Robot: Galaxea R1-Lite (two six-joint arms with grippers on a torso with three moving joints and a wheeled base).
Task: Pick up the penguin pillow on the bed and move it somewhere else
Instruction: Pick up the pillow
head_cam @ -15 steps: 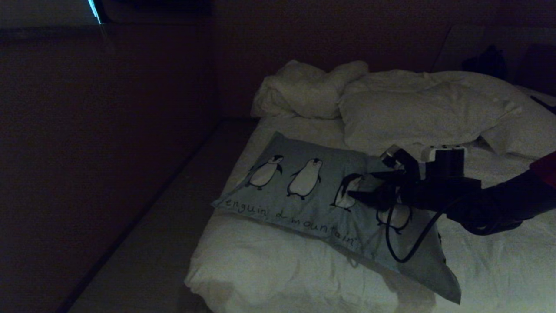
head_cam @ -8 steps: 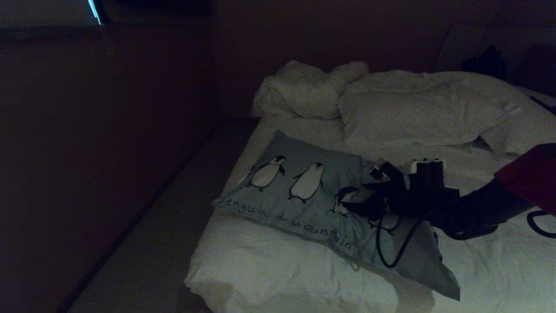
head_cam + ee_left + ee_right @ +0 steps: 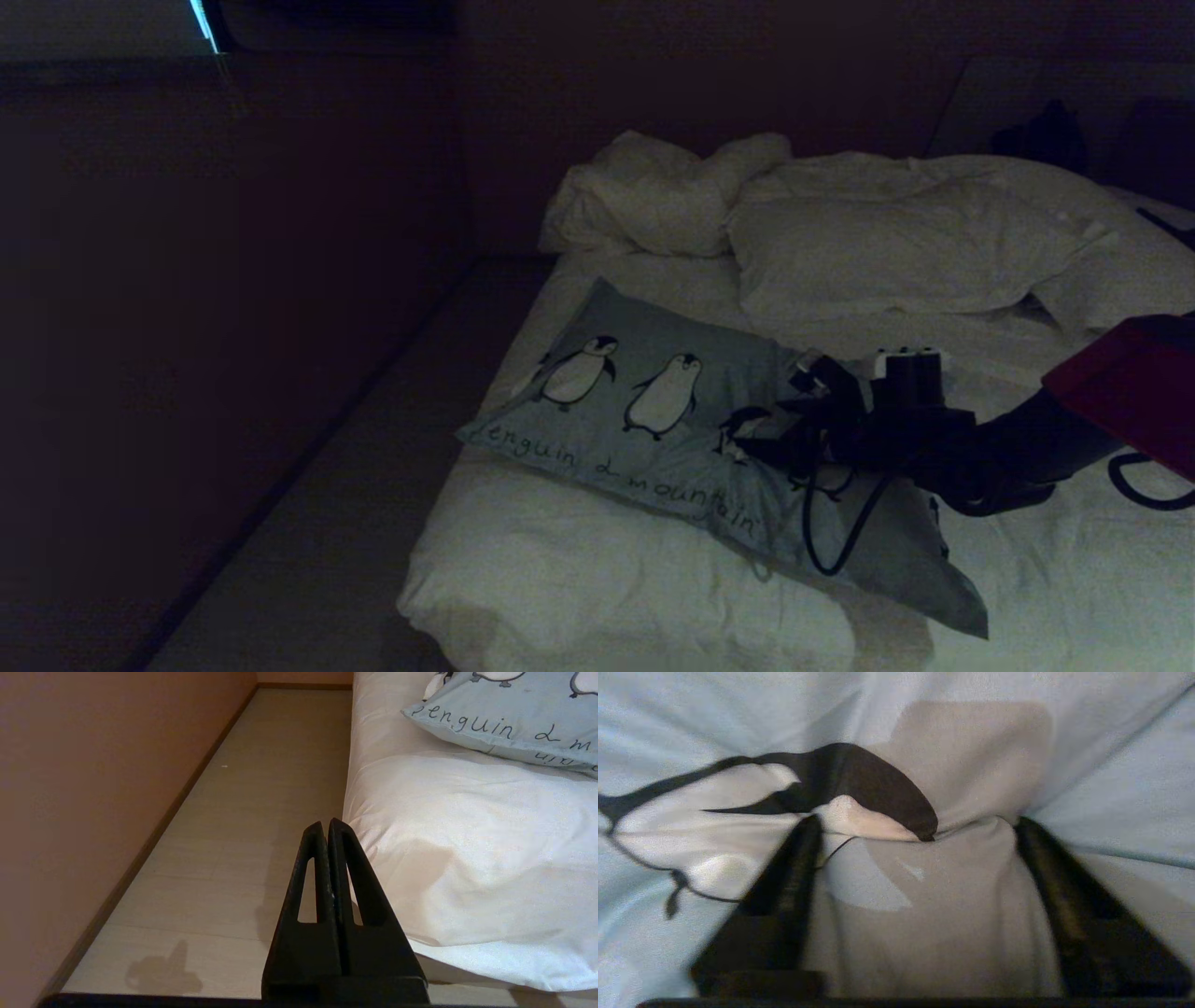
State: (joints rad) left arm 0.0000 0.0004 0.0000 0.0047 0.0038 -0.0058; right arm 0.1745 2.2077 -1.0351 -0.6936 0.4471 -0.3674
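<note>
On the bed (image 3: 579, 579), the right pincer (image 3: 915, 830), fingers spread, presses into the penguin pillow (image 3: 653, 439), fabric bunched between them.

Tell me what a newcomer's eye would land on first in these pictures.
First, the penguin pillow, pale blue against the white bed, lying near its left edge. Next, the right gripper, pressed into the pillow's right part with fabric bunched between its spread fingers. The left gripper hangs shut over the floor beside the bed.
</note>
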